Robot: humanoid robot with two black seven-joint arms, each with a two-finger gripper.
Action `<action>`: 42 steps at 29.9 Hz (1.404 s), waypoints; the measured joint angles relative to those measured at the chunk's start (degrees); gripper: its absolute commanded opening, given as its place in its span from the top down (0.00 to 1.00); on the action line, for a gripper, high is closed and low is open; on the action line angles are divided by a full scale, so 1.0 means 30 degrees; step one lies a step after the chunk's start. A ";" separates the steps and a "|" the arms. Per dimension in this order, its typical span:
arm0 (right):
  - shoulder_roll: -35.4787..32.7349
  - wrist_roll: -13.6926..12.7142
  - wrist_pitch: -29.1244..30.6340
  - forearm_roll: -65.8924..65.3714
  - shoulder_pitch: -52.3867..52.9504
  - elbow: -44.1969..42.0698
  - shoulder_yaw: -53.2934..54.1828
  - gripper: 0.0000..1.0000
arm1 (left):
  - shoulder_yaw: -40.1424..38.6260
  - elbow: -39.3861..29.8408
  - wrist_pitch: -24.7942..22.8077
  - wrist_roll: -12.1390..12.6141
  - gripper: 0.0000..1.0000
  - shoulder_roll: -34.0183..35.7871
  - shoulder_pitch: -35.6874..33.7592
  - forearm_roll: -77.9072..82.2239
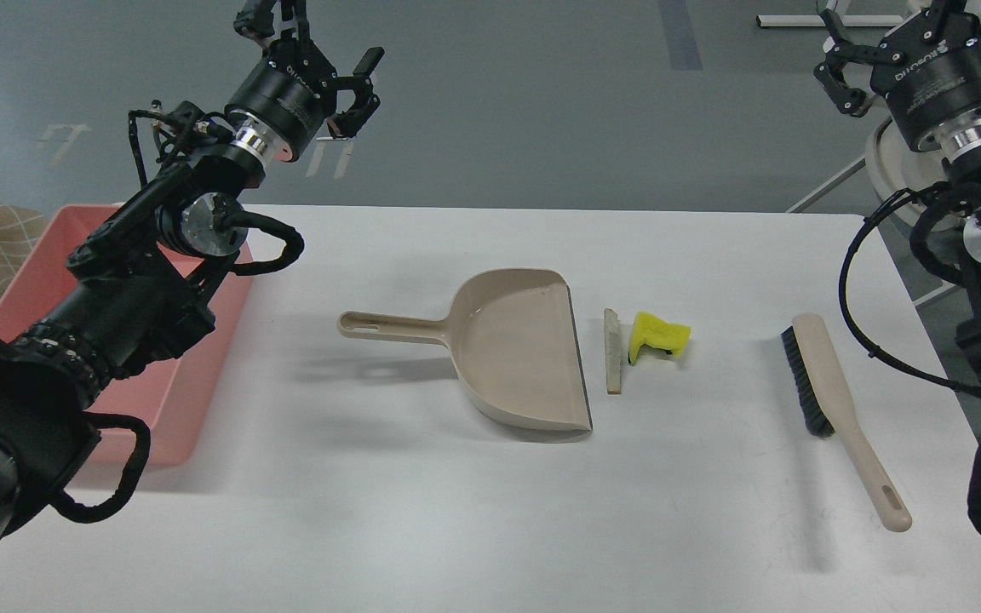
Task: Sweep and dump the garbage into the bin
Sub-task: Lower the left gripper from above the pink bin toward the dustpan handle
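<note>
White bench (490, 528), yellow scrap (659, 334) and pale slice (613, 351) just right of dustpan (518, 353), pink bin (26, 281) far left, brush (840, 400) right, left hand (333, 72) raised, fingers apart, empty, right hand (878, 34) raised, opening unclear.

Illumination is bright, even and diffuse. The white table (490, 528) is well exposed without clipped highlights. Shadows are soft-edged and faint: the dustpan (516, 353) casts a grey shadow to its left and below, with the handle's shadow below the handle; the brush (840, 409) casts a weak shadow beneath it. The left arm (116, 298) throws a diffuse shadow onto the table to its right. Small specular glints show on the arms' metal rings. Focus is sharp overall; no motion blur is visible.
</note>
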 measured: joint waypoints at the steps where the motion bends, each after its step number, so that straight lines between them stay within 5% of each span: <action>1: -0.0006 0.0002 0.0000 0.0009 -0.0138 0.0043 0.0000 0.00 | 0.0008 0.0006 -0.0028 0.0006 0.02 0.0000 0.0029 0.0011; 24: -0.0355 0.0039 0.0000 0.0019 -0.0441 0.0740 0.0118 0.00 | -0.0174 -0.0783 0.0034 -0.0093 0.02 -0.0159 0.0429 -0.0296; 30: -0.0437 0.0053 0.0000 0.0020 -0.0664 0.1260 0.0121 0.00 | -0.0346 -0.3500 0.0259 -0.0116 0.02 0.0958 0.1972 -0.0307; 42: -0.0669 0.0260 0.0000 0.0020 -0.1397 0.1238 0.0572 0.00 | -0.0785 -1.4037 0.3229 0.0142 0.02 0.6241 0.7232 -0.0336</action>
